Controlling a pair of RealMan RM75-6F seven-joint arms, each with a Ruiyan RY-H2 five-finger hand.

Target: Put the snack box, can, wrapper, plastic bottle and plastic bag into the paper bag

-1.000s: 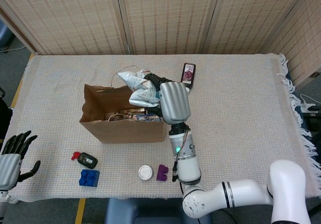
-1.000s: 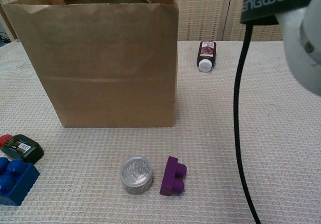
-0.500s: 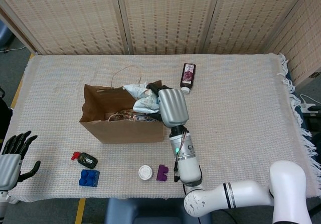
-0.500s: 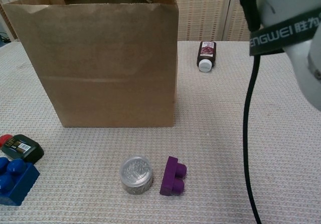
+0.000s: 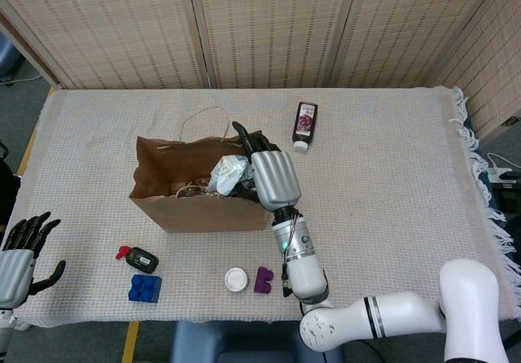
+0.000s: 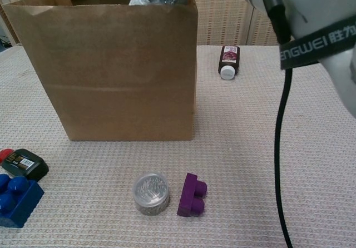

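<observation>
Crinkled plastic bag [image 5: 229,172] held by right hand [image 5: 271,176], fingers closed around it, low inside paper bag [image 5: 195,208] mouth. Other items apparently already inside, though hard to identify. Plastic bottle [image 5: 305,124] lying on far side of table, probably last to go. Left hand [image 5: 18,257] empty, fingers spread, near left edge.

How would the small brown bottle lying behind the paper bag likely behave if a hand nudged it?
The small brown bottle lies on its side on the woven cloth, so it would probably roll if pushed across its length. It looks small and likely light. Pushed along its length, from its white cap, it would more likely slide, though the cloth may drag on it.
</observation>
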